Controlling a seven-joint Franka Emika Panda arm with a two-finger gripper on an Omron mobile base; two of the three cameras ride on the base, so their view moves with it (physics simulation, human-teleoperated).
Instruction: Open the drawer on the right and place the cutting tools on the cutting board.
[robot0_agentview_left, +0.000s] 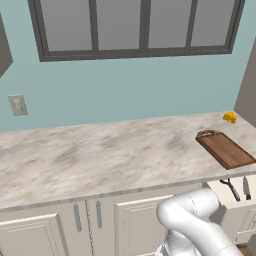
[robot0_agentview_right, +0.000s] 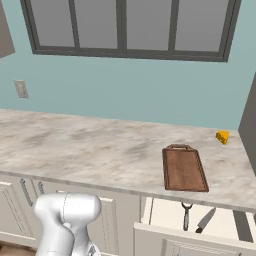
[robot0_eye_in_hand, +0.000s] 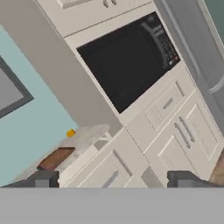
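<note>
The claw (robot0_eye_in_hand: 112, 179) is spread wide, gripping nothing. Beyond its left fingertip lie the cutting board (robot0_eye_in_hand: 55, 158) and the pulled-out drawer (robot0_eye_in_hand: 89, 156).

Flat, even rendered lighting is seen in all three views, fairly bright, with no distinct source, no glare and no hard cast shadows; only slight shading is seen under the countertop (robot0_agentview_left: 100, 160) lip and inside the drawer (robot0_agentview_right: 200, 220). Base views are soft and low-res, with jagged edges on the window frame (robot0_agentview_left: 140, 50) and no lens distortion noted at the borders. The hand view is rolled steeply and slightly blurred, the microwave (robot0_eye_in_hand: 129, 63) rendered near-black without reflections.
</note>
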